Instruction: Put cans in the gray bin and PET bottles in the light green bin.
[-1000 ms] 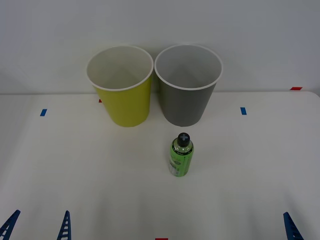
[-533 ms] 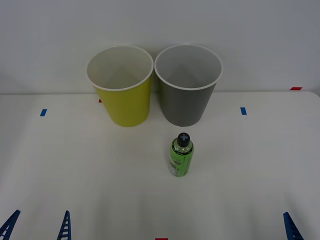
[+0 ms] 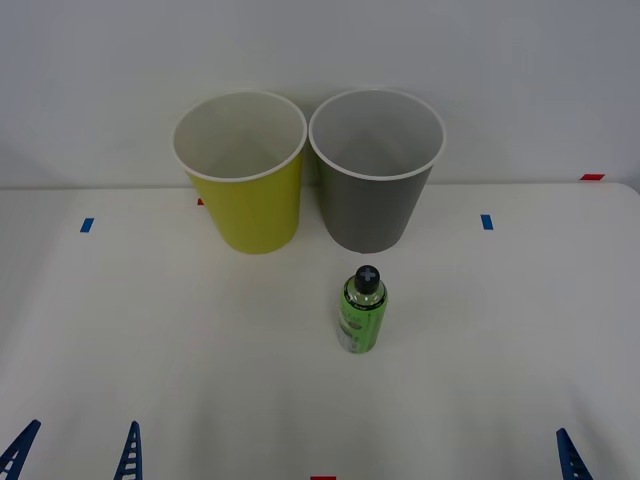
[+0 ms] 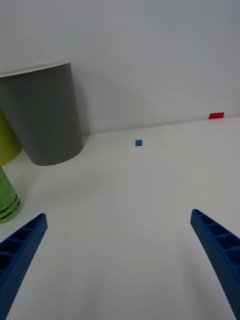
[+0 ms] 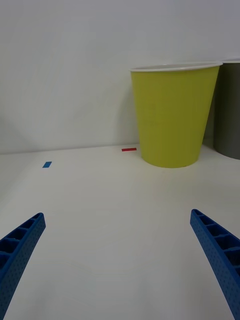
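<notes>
The right gripper (image 4: pixel 120 260), fingers spread wide, has shifted slightly inward along the table's (image 3: pixel 150 330) near edge since a moment ago, likely the start of a reach, while the left gripper (image 5: pixel 117 262) waits spread at the near left. One green PET bottle (image 3: pixel 362 312) stands upright just before the gray bin (image 3: pixel 375 190), beside one light green bin (image 3: pixel 245 195) (no can in sight).
</notes>
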Controlling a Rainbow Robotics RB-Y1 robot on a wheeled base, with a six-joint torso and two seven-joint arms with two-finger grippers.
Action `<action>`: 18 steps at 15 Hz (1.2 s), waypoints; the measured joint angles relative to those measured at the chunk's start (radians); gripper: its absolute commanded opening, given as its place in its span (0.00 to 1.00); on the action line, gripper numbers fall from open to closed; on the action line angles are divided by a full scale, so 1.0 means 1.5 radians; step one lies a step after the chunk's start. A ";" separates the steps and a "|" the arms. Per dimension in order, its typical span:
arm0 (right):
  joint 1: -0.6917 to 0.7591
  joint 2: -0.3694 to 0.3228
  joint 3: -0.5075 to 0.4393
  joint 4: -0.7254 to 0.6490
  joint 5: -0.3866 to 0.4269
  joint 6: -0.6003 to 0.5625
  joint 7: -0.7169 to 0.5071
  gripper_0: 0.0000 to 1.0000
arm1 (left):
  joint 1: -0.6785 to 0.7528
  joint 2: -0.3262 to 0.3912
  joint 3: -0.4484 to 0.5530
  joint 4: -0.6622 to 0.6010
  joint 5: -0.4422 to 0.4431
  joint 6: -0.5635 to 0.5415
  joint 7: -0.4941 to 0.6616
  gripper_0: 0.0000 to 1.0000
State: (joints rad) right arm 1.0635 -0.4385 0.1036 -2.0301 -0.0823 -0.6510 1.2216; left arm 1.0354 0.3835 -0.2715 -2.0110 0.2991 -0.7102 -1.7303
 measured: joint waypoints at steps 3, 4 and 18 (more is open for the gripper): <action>-0.020 -0.019 0.037 0.000 -0.020 -0.005 0.096 1.00 | 0.000 0.000 0.000 0.000 0.000 0.000 0.000 1.00; -0.027 -0.027 0.059 0.000 -0.042 -0.007 0.128 1.00 | 0.000 0.000 0.000 0.000 0.000 0.000 0.000 1.00; -0.341 -0.108 0.329 0.151 -0.167 -0.054 0.320 1.00 | 0.000 0.000 0.000 0.000 0.000 0.000 0.000 1.00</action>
State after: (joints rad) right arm 0.5527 -0.6008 0.5968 -1.8034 -0.3329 -0.7326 1.7014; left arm 1.0355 0.3835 -0.2715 -2.0110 0.2991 -0.7102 -1.7303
